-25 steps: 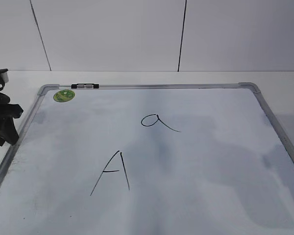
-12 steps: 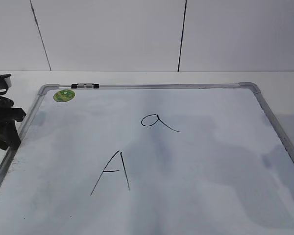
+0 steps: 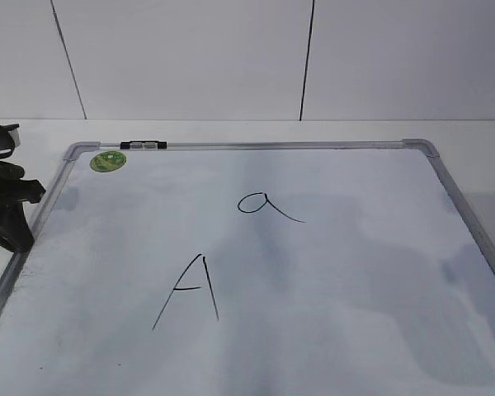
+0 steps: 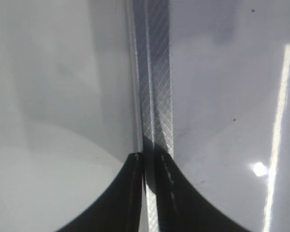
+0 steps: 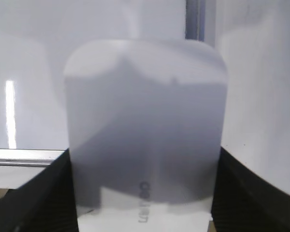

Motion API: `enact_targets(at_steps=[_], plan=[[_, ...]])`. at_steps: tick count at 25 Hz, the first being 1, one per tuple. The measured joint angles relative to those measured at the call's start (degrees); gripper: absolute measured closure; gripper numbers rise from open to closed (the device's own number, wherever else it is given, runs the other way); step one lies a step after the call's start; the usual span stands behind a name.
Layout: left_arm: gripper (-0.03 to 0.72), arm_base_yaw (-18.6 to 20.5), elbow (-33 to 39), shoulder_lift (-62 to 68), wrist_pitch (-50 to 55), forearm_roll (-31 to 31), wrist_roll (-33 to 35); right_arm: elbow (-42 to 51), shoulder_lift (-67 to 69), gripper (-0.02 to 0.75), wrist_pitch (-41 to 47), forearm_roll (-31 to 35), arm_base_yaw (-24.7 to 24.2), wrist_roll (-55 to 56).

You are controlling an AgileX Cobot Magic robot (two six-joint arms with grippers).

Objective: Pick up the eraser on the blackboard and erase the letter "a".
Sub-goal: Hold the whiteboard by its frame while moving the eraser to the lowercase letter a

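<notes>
The blackboard (image 3: 355, 272) lies flat, a white board with a silver frame. The letter "a" (image 3: 264, 205) is drawn near its middle. In the right wrist view my right gripper (image 5: 144, 193) is shut on the eraser (image 5: 145, 121), a white rounded block with grey lettering, one finger on each long side, over the board near its frame (image 5: 24, 157). That gripper and the eraser are out of the exterior view. My left gripper (image 3: 12, 219) is at the board's left edge. Its fingers (image 4: 150, 164) are nearly together over the frame strip (image 4: 154, 72).
A larger capital "A" (image 3: 190, 289) is drawn in front and left of the small "a". A round green sticker (image 3: 108, 161) sits in the far left corner, and a black and grey clip (image 3: 143, 145) on the far frame. A white panelled wall stands behind the table.
My left gripper has shifted a little to the right, closer onto the board's left frame. The letters are unchanged.
</notes>
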Motion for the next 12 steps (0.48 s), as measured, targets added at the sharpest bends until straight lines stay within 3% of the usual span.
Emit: enact_targets(at_steps=[12], plan=[[0.633,0.0,0.0,0.0,0.13,0.0,0.0,-4.59,6.0,0.178,0.76,1.95,0.0,-3.87]])
